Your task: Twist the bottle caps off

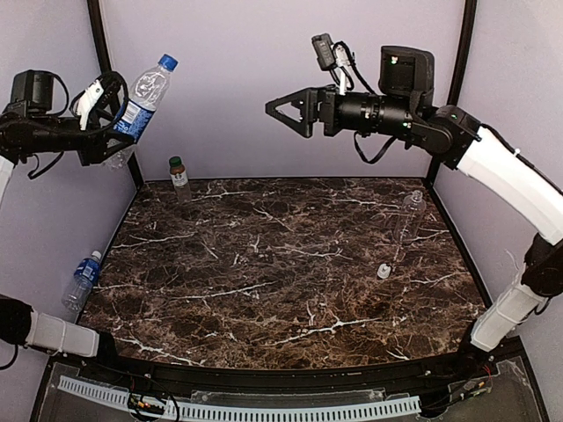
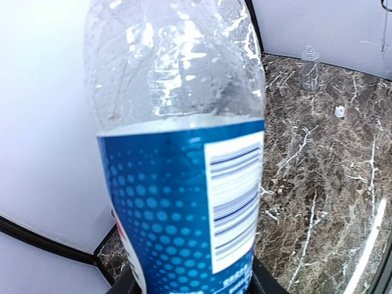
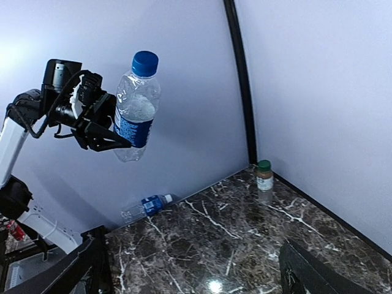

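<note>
My left gripper [image 1: 121, 134] is raised high at the far left and shut on a clear bottle with a blue label [image 1: 142, 95]. That bottle tilts up to the right, and its blue cap [image 1: 167, 61] is on. It fills the left wrist view [image 2: 177, 153]. My right gripper [image 1: 280, 107] hangs open and empty in the air at the back centre, pointing left toward that bottle [image 3: 136, 104]. A brownish bottle with a green cap [image 1: 179, 178] stands in the back left corner. A second blue-labelled bottle [image 1: 84, 280] lies at the left edge. A clear unlabelled bottle [image 1: 411, 211] stands on the right.
A small white cap [image 1: 383, 271] lies loose on the dark marble table [image 1: 281, 290], in front of the clear unlabelled bottle. Pale walls enclose the table at the back and on both sides. Black corner posts [image 1: 110, 79] stand at the back.
</note>
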Available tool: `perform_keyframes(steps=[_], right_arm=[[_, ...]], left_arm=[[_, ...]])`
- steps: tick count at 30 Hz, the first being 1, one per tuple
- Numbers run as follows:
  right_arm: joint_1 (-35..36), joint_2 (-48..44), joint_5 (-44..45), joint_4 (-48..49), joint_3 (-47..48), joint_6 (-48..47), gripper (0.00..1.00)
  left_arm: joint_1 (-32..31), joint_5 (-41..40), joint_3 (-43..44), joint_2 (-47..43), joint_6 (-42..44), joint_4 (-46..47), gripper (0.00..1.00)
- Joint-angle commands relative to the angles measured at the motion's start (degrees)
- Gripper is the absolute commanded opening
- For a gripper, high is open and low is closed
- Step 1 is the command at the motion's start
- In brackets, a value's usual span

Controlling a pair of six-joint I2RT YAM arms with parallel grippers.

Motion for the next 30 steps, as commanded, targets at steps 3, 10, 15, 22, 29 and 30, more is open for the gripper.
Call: perform_keyframes(steps=[3,10,15,22,29,30], right_arm=[[9.5,2.9,-1.5,11.3,2.8,2.6,0.99],[17.0,11.9,-0.4,15.9,11.9,0.3,0.99],[17.4,17.6,1.2,17.3,16.5,3.6,0.96],[17.5,24.8,1.5,16.0,23.0,5.3,0.88],[17.5,28.8,0.2,14.1,27.5,6.0,0.64],[17.5,29.0,-0.3,14.2,27.4,6.1,0.56]], left_arm=[[-0.3,10.8,-3.2,-8.5,2.6,-12.2,0.43],[-0.5,13.6,-13.7,-17.7,7.3,-8.8,0.41],[-0.6,14.5,-23.5,-22.7,8.6,-4.1,0.41],[-0.5,14.6,-25.0,-22.6,10.9,-4.1,0.38],[-0.6,14.1,-25.8,-22.0,13.1,-4.7,0.38],[-0.6,14.3,-25.8,-21.9,12.9,-4.3,0.38]])
